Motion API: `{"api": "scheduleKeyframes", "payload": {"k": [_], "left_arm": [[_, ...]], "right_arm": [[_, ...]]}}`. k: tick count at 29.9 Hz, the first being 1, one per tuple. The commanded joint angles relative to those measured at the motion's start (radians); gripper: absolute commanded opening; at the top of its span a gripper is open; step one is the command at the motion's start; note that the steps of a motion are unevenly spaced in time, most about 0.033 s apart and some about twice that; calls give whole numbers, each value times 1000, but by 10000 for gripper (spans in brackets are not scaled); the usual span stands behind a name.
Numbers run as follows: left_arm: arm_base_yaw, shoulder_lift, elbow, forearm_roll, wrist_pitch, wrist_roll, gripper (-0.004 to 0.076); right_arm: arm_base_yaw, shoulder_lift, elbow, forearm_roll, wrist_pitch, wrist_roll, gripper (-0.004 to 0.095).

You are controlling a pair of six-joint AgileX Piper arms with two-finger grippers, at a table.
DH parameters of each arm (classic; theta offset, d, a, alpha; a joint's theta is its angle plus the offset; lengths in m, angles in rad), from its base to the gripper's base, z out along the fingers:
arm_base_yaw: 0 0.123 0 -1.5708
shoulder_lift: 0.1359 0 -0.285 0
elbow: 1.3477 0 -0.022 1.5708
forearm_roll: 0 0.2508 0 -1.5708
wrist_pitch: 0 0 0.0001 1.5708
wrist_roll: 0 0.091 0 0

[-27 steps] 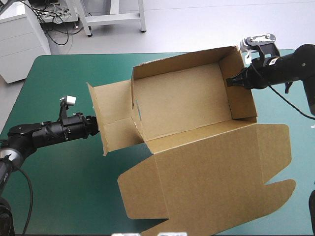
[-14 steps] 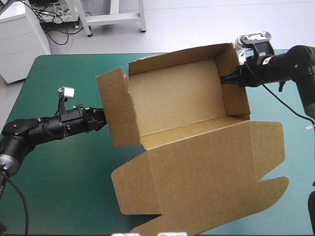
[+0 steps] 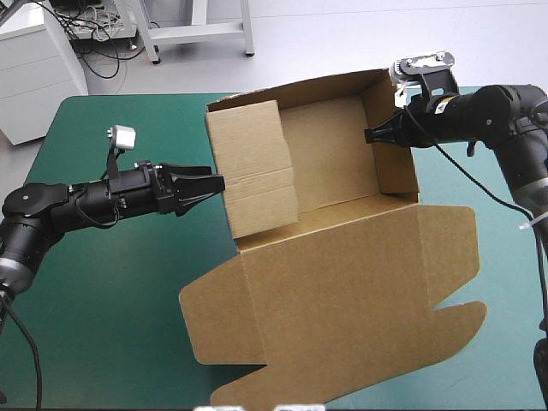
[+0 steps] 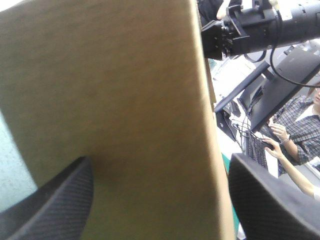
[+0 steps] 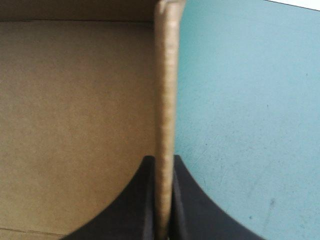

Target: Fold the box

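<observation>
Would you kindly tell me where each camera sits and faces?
High view: above and behind the robot, looking down on the table and box; left claw and right claw show.
Left wrist view: on the left wrist, facing a raised box flap; open fingers show.
Right wrist view: on the right wrist, looking along a pinched box wall; shut fingers show.
Shared: high and left wrist views show the right arm.

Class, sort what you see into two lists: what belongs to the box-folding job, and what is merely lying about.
Belongs to the job: box; left tool, open at a side flap; right tool, shut on the opposite wall.
Merely there: teal-green cover, the surface underneath.
</observation>
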Motion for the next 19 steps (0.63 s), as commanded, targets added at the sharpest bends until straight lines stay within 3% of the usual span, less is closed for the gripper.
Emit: {"api": "scheduleKeyframes", "payload": {"k": [1,14,19], "left_arm": [[-21,-28,-49,-78,110,-19,554],[-21,-28,-86,60,-14,-130,551],[-30,-28,-172,170,-92,-244,525]], "right_arm": [[27,-39,-25,-6,-83,43,-21],[41,-39,-25,-7,-121,76,-21],[41,-39,-25,-9,-139,98,-19]]}}
